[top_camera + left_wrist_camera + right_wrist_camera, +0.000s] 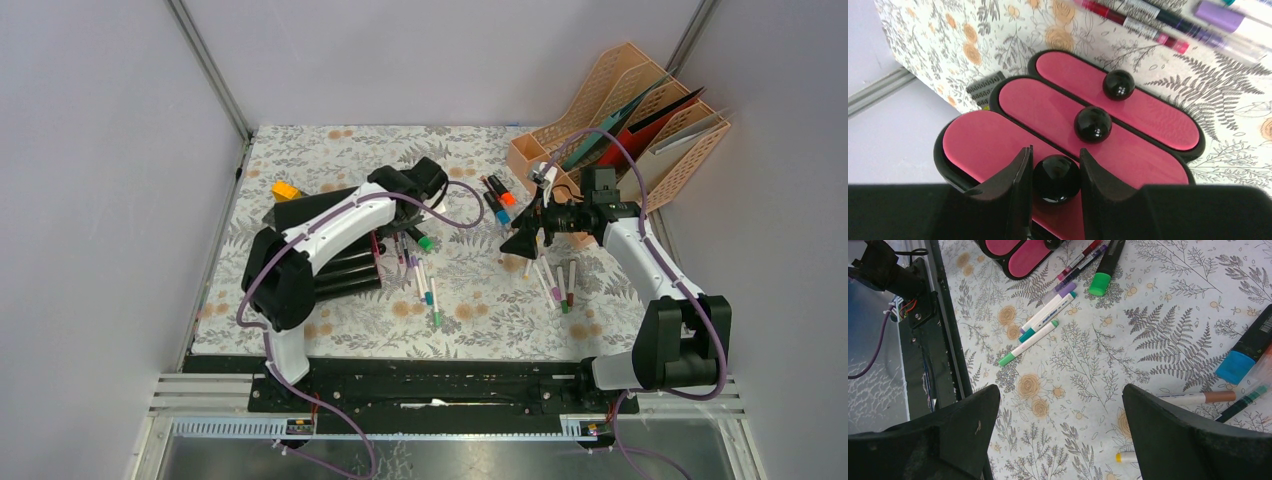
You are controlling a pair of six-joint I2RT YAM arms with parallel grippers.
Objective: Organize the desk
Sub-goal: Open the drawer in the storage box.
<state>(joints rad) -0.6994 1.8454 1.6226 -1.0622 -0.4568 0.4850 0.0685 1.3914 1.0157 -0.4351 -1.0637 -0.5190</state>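
Elbow bent, your left gripper (pixel 1055 150) pinches the nearest black knob (pixel 1055 179). Your right gripper (pixel 1060 390) hovers over the desk (pixel 1168 300), arm outstretched, jaws spread wide.

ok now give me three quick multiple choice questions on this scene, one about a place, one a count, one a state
1. Where on the desk does the orange file rack stand?
A. near left corner
B. far right corner
C. dead centre

2. How many pink drawer fronts with black knobs show in the left wrist view?
A. two
B. three
C. five

3. How is the right gripper?
A. shut on a marker
B. shut on a pink drawer front
C. open, holding nothing

Answers:
1 B, the top view shows the rack at the back right edge of the desk.
2 B, three oval drawer fronts stand side by side, each with one knob.
3 C, its fingers stand wide apart with only the desk seen between them.
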